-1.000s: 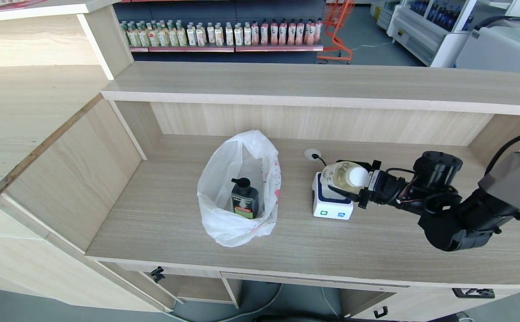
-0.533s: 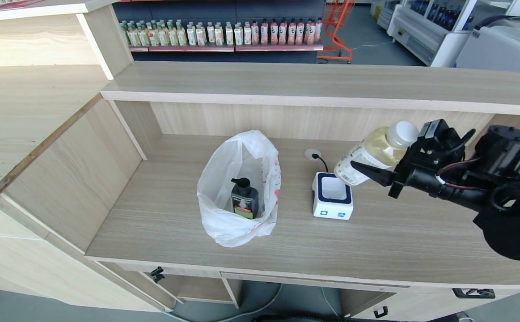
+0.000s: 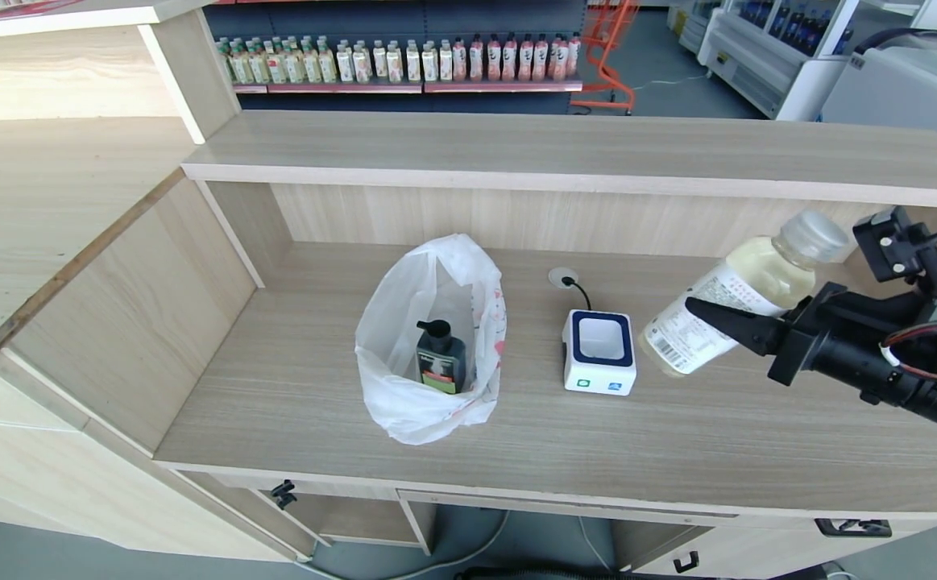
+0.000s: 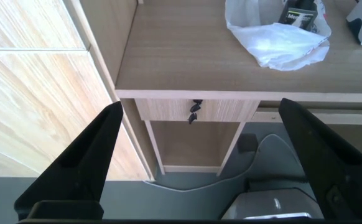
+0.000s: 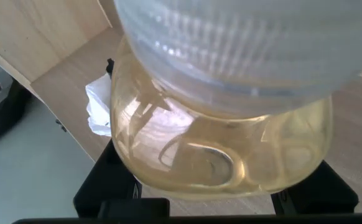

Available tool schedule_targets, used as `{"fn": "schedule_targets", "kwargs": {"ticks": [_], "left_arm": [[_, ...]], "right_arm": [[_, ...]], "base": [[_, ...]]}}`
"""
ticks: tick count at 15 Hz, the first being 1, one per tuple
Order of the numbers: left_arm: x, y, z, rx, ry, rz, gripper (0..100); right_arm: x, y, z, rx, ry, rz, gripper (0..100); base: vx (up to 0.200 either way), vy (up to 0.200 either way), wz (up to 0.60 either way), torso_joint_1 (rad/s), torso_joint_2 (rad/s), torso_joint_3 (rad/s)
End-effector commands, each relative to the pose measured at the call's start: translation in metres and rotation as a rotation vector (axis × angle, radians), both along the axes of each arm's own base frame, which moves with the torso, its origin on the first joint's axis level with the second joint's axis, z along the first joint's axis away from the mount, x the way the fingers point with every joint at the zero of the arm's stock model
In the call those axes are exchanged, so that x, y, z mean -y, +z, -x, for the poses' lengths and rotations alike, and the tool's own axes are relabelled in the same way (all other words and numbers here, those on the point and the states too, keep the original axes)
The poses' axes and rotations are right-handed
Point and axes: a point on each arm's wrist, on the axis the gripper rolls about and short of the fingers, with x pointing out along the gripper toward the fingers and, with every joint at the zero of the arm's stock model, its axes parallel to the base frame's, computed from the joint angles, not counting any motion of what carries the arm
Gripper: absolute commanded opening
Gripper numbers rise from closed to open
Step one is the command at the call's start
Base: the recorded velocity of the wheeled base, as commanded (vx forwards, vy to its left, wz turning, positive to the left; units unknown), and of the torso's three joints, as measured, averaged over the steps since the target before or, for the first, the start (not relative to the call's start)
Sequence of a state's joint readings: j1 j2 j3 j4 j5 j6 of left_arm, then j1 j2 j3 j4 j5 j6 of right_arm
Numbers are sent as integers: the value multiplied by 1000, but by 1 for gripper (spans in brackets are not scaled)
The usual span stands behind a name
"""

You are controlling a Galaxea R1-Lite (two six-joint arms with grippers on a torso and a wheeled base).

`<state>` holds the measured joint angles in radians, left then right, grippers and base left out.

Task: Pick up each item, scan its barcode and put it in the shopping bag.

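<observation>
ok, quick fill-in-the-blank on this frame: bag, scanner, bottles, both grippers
1. The right gripper is shut on the ___.
2. The pump bottle stands inside the ___.
3. The scanner sits on the counter, to the robot's ___ of the shopping bag.
4. The left gripper is ___.

Missing words: drink bottle; shopping bag; right; open.

The right claw (image 3: 716,316) has carried the bottle (image 3: 746,282) up off the scanner (image 3: 599,352), rightward.
</observation>
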<state>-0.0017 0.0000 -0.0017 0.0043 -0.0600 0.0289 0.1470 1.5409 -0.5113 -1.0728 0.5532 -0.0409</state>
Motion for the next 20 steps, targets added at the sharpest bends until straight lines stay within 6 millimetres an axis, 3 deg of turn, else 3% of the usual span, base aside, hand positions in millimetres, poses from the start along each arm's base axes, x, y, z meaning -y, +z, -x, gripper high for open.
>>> {"fn": "schedule_targets", "kwargs": {"ticks": [1, 8, 12, 17, 20], "left_arm": [[0, 0, 0, -2, 0, 0, 100], [0, 0, 0, 0, 0, -2, 100], [0, 0, 0, 0, 0, -2, 100], [0, 0, 0, -2, 0, 0, 100], [0, 0, 0, -2, 0, 0, 100]], "right_arm": [[1, 3, 4, 9, 1, -1, 0], [0, 1, 1, -27, 1, -27, 0], [-3, 2, -8, -55, 10, -66, 0], [-31, 7, -48, -236, 32, -127, 0], [-62, 10, -92, -228, 14, -170, 0]], "base": [[0, 0, 0, 0, 0, 0], [0, 0, 0, 0, 0, 0], [0, 150, 0, -2, 2, 4], [0, 0, 0, 0, 0, 0], [0, 0, 0, 0, 0, 0]]}}
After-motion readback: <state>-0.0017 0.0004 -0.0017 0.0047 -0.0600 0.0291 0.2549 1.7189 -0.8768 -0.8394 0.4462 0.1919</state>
